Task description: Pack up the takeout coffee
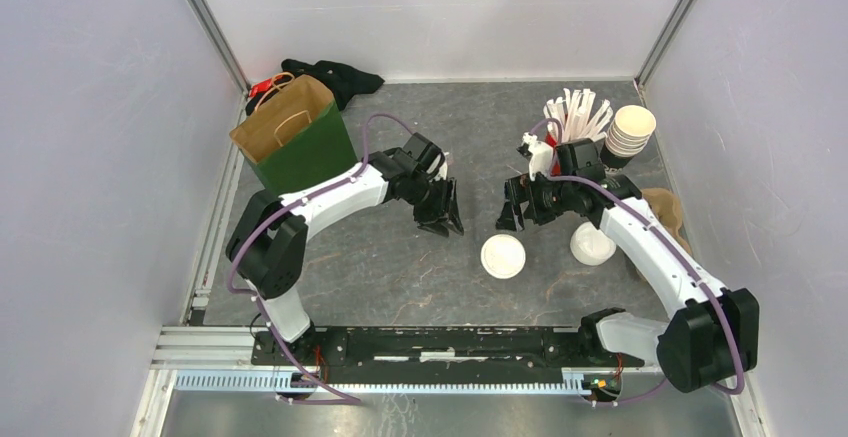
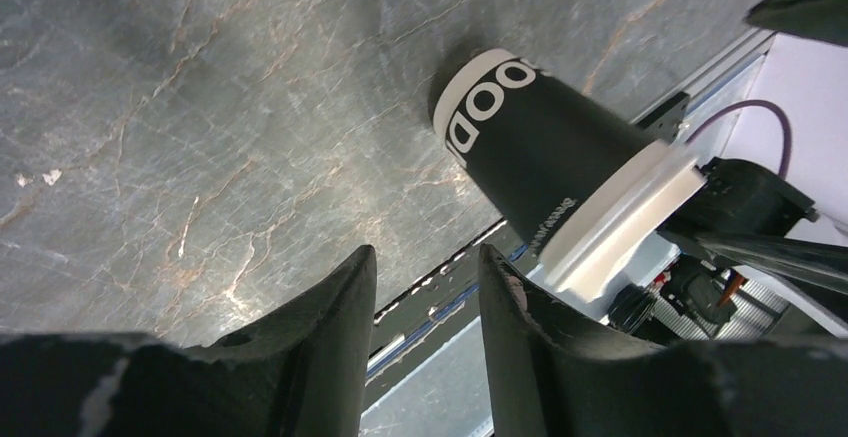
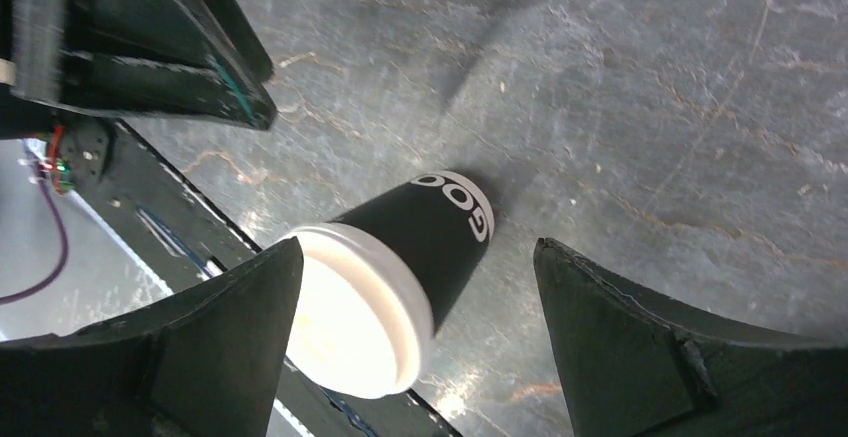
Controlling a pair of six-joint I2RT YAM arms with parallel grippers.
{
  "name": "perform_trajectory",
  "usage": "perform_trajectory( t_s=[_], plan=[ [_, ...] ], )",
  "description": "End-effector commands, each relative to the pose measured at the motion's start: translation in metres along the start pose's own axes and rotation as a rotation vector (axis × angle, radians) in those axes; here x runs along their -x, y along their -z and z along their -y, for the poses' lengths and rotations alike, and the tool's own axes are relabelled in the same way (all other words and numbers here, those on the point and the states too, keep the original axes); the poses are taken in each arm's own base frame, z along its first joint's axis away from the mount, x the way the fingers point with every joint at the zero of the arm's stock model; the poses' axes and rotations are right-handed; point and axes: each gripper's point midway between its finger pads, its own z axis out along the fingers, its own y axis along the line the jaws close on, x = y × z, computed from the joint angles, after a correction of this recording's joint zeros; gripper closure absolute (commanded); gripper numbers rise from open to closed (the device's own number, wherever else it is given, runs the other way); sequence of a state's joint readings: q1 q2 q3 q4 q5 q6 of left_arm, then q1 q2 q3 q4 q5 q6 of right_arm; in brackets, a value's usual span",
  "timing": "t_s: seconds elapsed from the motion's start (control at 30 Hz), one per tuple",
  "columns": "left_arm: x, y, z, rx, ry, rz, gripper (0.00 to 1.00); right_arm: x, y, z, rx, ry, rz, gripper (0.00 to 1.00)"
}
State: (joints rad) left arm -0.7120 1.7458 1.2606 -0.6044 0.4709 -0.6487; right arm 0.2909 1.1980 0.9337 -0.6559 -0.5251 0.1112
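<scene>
The desk (image 1: 400, 267) is a grey, veined slab. Near its middle the first lidded cup (image 1: 503, 256) stands upright, with a stack of white lids close to its right. At the back left an open green-and-brown paper bag (image 1: 295, 137) stands with a black cloth (image 1: 335, 79) behind it, and at the back right a stack of lidless cream cups (image 1: 630, 129) sits beside a bundle of white sticks (image 1: 578, 112).

Top view high, downward; wrist views close, sharing lidded cup (image 3: 400, 267).
</scene>
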Motion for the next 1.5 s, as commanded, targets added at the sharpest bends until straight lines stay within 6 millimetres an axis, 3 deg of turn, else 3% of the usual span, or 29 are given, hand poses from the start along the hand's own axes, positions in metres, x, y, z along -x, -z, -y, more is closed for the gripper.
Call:
perform_trajectory(
  t_s=[0.0,0.23,0.43,1.0,1.2,1.47],
  plan=[
    [0.022,0.023,0.027,-0.05,-0.102,0.092,0.5,0.001,0.008,0.005,-0.08,0.079,-0.022,0.07],
    [0.011,0.023,0.024,-0.064,-0.09,0.067,0.46,-0.006,0.011,0.001,-0.132,0.151,-0.037,0.04],
    [0.003,0.018,0.026,-0.091,-0.085,0.034,0.42,0.0,0.018,-0.001,-0.17,0.158,-0.023,0.04],
    [-0.007,0.011,0.026,-0.098,-0.079,0.01,0.33,-0.001,0.011,-0.019,-0.262,0.216,-0.082,0.03],
    [-0.004,0.011,0.018,-0.058,-0.08,0.038,0.28,-0.003,0.002,-0.03,-0.295,0.268,-0.12,0.02],
    [-0.01,0.012,0.006,-0.019,-0.066,0.052,0.27,-0.013,0.001,-0.03,-0.4,0.334,-0.171,0.02]
  ],
)
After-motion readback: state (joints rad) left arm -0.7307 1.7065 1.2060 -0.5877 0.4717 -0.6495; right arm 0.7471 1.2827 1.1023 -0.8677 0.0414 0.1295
